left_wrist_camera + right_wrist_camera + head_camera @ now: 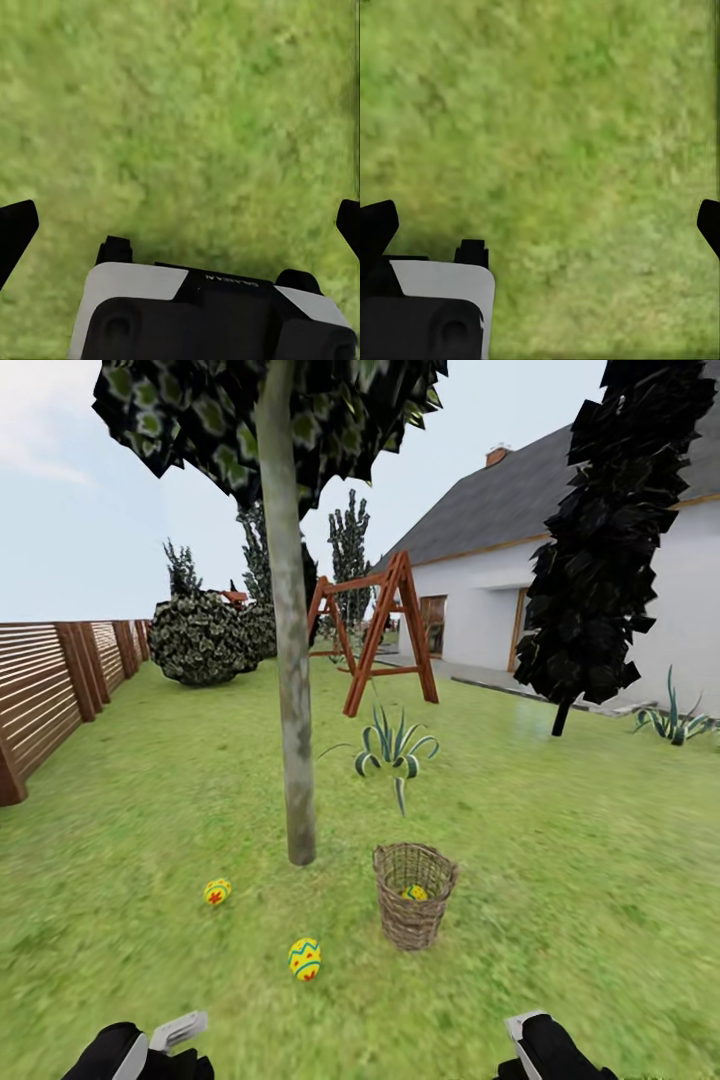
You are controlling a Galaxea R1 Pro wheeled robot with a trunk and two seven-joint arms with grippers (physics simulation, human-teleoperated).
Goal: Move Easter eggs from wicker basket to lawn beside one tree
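Two of the three eggs already lie on the lawn [150, 810] near the foot of the tree [292, 690]: one egg [217, 891] sits to the left of the trunk, and a second egg [304, 958] lies a little closer to the robot, in front of the trunk and left of the basket [413, 910]. The third egg [414, 893] is still inside the basket, just visible over the rim, and the basket itself stands on the grass just right of the trunk. So, by the look of it, the job is about two thirds done, with one egg left to lift out and set by the same tree. The left gripper [180, 225] hangs over bare grass with its fingers spread wide and holding nothing; the right gripper [540, 221] is likewise wide apart and empty above plain grass.
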